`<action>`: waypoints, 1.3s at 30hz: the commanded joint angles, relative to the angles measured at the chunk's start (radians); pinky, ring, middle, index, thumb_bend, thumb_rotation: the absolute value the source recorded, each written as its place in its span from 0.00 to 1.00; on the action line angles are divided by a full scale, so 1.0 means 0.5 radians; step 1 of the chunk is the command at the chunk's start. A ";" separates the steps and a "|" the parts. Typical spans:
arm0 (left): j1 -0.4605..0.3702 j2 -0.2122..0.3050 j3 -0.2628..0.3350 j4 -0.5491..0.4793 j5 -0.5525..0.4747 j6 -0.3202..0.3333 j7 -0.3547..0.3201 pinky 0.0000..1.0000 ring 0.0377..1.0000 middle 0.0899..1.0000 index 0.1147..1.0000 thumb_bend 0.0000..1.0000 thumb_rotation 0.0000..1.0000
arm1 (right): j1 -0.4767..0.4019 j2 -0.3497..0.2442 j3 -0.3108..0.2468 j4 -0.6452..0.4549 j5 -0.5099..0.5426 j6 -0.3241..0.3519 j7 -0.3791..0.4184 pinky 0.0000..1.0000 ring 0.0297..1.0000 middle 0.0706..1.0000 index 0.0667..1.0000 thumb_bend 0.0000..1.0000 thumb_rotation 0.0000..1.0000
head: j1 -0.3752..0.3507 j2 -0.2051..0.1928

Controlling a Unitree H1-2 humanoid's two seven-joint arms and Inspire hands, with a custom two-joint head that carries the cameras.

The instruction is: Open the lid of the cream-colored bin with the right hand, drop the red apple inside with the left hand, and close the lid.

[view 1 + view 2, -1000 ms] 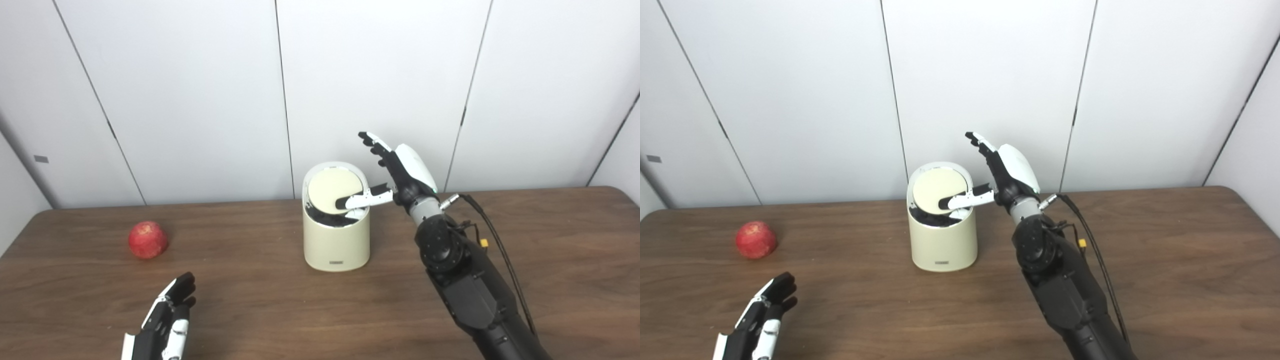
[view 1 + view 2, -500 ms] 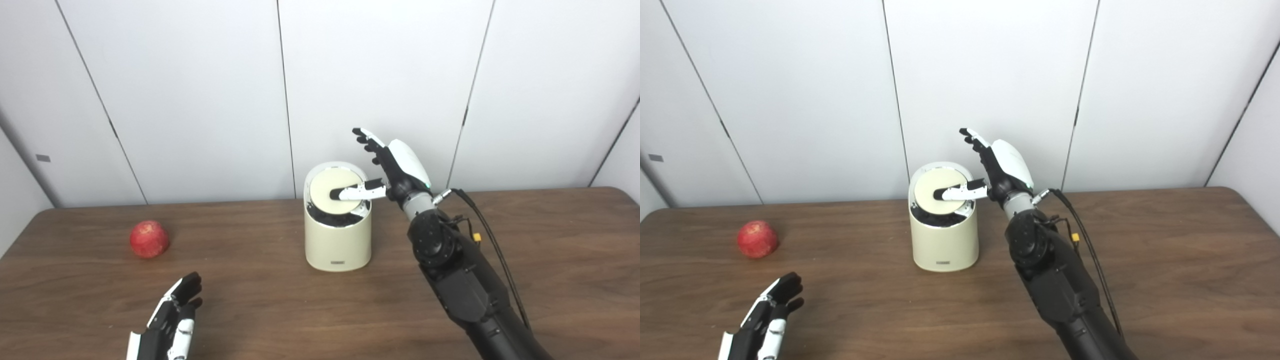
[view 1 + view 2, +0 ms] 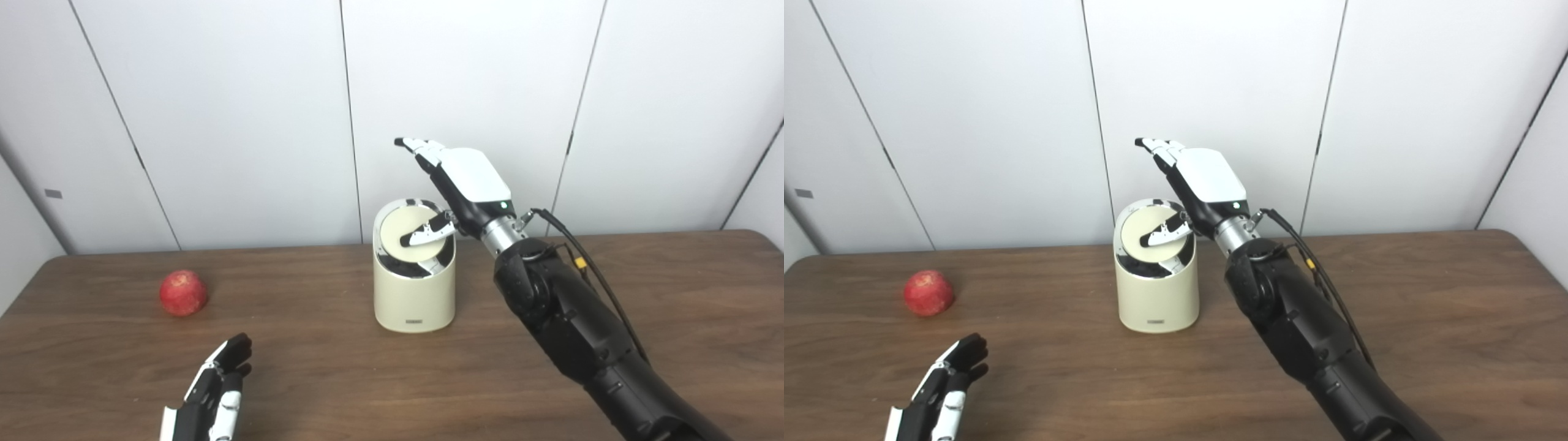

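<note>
The cream-colored bin (image 3: 415,294) stands mid-table. Its round swing lid (image 3: 411,231) is shut, and a shiny rim shows along its front edge. My right hand (image 3: 465,184) hovers over the bin's right rim, fingers spread and pointing up-left, holding nothing. Its thumb (image 3: 427,232) presses down on the lid's face. The red apple (image 3: 182,293) lies on the table at the far left, untouched. My left hand (image 3: 211,401) hovers part open near the front edge, well short of the apple.
The brown wooden table (image 3: 674,294) runs to a white panelled wall just behind the bin. A black cable (image 3: 588,275) trails along my right forearm.
My right hand has rolled over and shifted left above the bin, its thumb sliding across the lid. The left hand has crept slightly to the right. The apple has not moved.
</note>
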 commanded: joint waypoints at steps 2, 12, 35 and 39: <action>0.100 -0.078 -0.031 0.060 -0.006 0.015 0.020 0.83 0.85 0.84 0.82 0.48 0.70 | -0.045 -0.053 -0.006 0.007 -0.084 0.018 -0.004 0.85 0.91 0.90 0.92 0.98 0.12 | -0.002 0.002; 0.094 -0.082 -0.033 0.075 -0.021 0.003 0.016 0.82 0.84 0.83 0.82 0.48 0.69 | 0.023 0.108 -0.341 -0.140 0.289 0.110 -0.026 0.75 0.83 0.87 0.89 0.73 0.38 | -0.003 -0.008; 0.079 -0.048 -0.011 0.076 -0.062 0.008 -0.003 0.83 0.84 0.83 0.82 0.49 0.70 | 0.825 -0.182 -0.727 -1.239 0.816 0.739 0.567 0.74 0.80 0.82 0.85 0.54 0.55 | -0.020 0.033; 0.053 -0.026 0.003 0.123 -0.060 -0.029 -0.011 0.83 0.84 0.83 0.82 0.50 0.70 | 0.922 -0.163 -0.720 -1.313 0.811 0.760 0.568 0.78 0.82 0.84 0.86 0.55 0.62 | -0.038 0.031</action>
